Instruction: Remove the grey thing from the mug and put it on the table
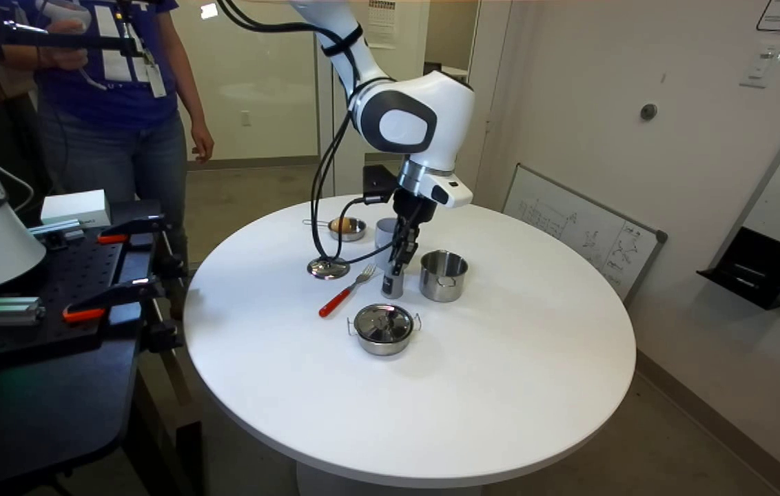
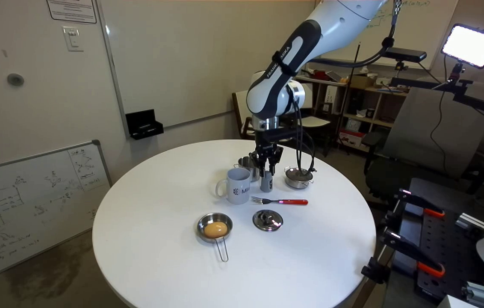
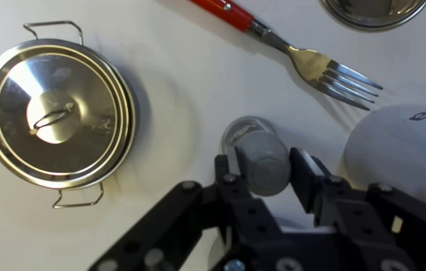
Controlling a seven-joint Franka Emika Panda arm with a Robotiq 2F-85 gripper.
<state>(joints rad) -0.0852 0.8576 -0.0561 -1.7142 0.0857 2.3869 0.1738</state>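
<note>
Upright grey bottle (image 2: 266, 184), top between the claw's (image 3: 265, 160) sides, mug (image 2: 238, 188) nearby

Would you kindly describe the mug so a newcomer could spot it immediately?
On the large round white table, find the red-handled fork. Its tines point toward the mug, which is pale with dark lettering and a looped handle, unlike the shiny steel pot nearby.

Arm (image 1: 400, 114) bent downward | gripper (image 3: 265, 162) pointing down | fingers (image 3: 307, 169) part-closed, roughly parallel
</note>
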